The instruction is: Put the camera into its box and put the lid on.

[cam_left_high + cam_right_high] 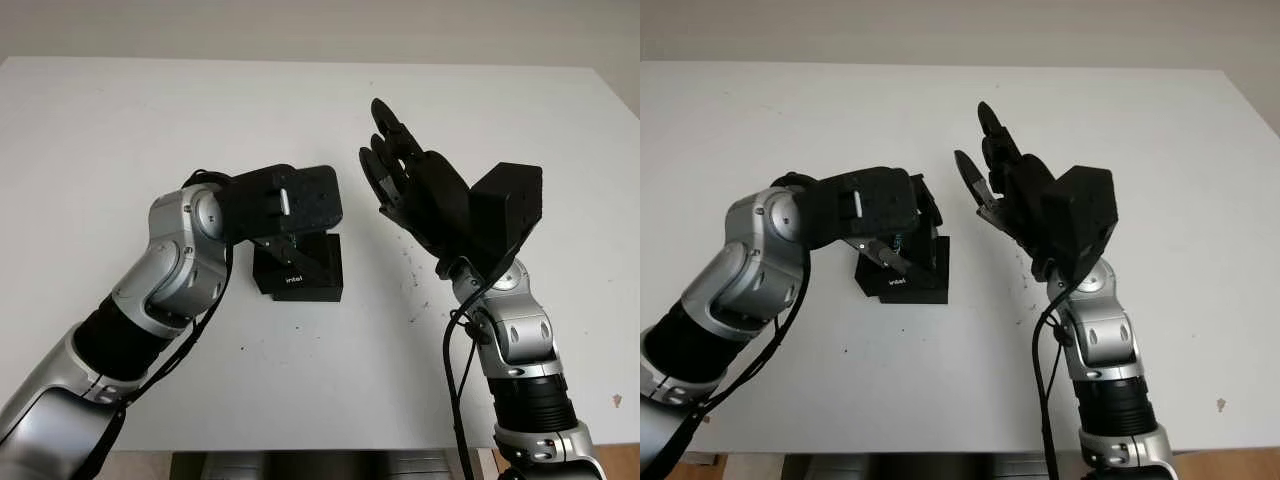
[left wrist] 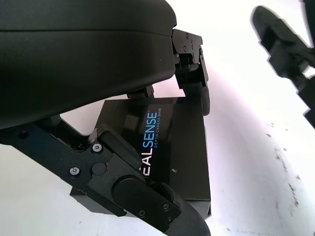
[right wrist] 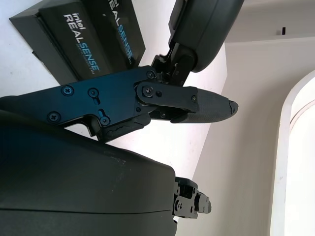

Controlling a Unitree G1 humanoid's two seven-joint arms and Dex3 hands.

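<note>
A black Intel RealSense box (image 1: 305,275) sits mid-table. Its lid (image 2: 167,142), printed REALSENSE, is held in my left hand, tilted up off the box. My left hand (image 1: 290,240) hangs right over the box with its fingers (image 2: 194,73) curled down around the lid's ends, the thumb (image 2: 147,206) across the near edge. My right hand (image 1: 395,165) is raised above the table to the right of the box, open and holding nothing, a hand's width away. From the right wrist view the box (image 3: 81,39) lies beyond my right fingers (image 3: 206,105).
The white table (image 1: 120,140) stretches wide on both sides of the box. A few small dark specks (image 1: 415,282) mark the surface right of the box. The front edge (image 1: 330,450) runs close to my arms.
</note>
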